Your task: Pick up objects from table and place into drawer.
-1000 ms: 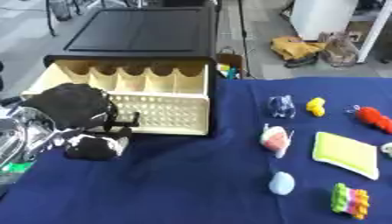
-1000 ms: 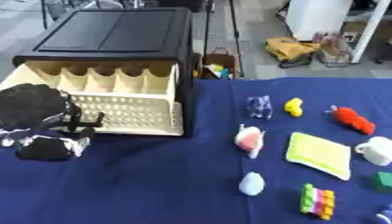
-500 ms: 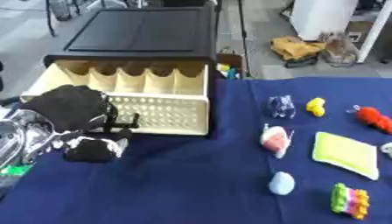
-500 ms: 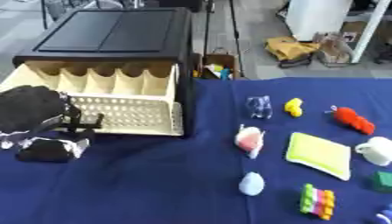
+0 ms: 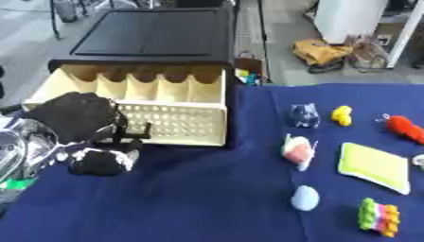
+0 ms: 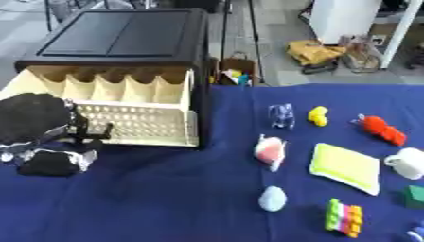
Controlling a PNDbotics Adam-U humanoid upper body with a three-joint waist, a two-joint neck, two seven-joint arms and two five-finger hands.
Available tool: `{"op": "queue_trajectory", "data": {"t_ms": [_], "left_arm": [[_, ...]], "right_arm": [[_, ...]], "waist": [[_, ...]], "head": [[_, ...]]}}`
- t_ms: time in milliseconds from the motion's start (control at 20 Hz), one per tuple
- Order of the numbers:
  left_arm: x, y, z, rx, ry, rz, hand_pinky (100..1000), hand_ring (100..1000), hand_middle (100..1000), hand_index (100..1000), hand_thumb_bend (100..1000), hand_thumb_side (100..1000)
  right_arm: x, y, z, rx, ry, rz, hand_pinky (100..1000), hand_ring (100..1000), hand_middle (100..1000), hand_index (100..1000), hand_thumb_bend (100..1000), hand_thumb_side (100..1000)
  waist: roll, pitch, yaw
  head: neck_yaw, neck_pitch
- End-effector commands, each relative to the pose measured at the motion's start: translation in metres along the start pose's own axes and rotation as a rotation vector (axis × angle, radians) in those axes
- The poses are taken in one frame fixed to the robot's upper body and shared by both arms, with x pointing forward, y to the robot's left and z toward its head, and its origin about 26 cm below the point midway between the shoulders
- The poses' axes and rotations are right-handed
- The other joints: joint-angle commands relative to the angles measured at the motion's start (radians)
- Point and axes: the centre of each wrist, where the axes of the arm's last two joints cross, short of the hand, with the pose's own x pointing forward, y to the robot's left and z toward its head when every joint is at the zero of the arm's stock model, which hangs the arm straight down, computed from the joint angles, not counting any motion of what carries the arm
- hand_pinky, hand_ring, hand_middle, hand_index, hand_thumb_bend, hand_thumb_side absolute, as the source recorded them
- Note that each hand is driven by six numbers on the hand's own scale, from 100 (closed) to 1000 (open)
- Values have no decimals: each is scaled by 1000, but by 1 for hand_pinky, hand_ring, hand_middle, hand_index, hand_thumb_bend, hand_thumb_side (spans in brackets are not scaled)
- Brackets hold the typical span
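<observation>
A cream drawer (image 5: 170, 124) stands pulled out of a black cabinet (image 5: 149, 38) at the table's back left; its divided inside shows nothing. My left hand (image 5: 79, 118), black with silver patches, hangs at the drawer's front left corner, over the blue cloth. Whether it holds anything is hidden. On the right lie a blue-purple figure (image 5: 304, 116), a small yellow toy (image 5: 340, 115), a red toy (image 5: 401, 126), a pink-and-white object (image 5: 296, 150), a yellow-green pad (image 5: 373, 161), a pale blue egg shape (image 5: 304, 197) and a multicoloured block stack (image 5: 378, 217).
A white cup (image 6: 406, 163) and a green cube (image 6: 414, 196) sit at the right edge. Blue cloth (image 5: 190, 198) covers the table. Beyond the far edge is floor with bags and a white cabinet.
</observation>
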Motion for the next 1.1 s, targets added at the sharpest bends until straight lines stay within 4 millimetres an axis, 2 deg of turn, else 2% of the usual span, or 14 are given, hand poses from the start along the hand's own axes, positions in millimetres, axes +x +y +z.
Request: {"op": "queue_trajectory", "data": {"t_ms": [50, 1100], "left_arm": [[-6, 4, 4, 8, 11, -18, 100, 100, 100, 497, 100, 832], [-7, -12, 5, -15, -20, 21, 100, 100, 100, 462, 100, 840]], "right_arm": [[0, -3, -10, -36, -16, 12, 580, 645, 615, 678, 100, 1000], [-1, -4, -10, -46, -17, 22, 580, 645, 615, 677, 100, 1000]], "waist": [[-1, -21, 1], [-1, -23, 14]], "head": [[3, -6], [0, -5]]}}
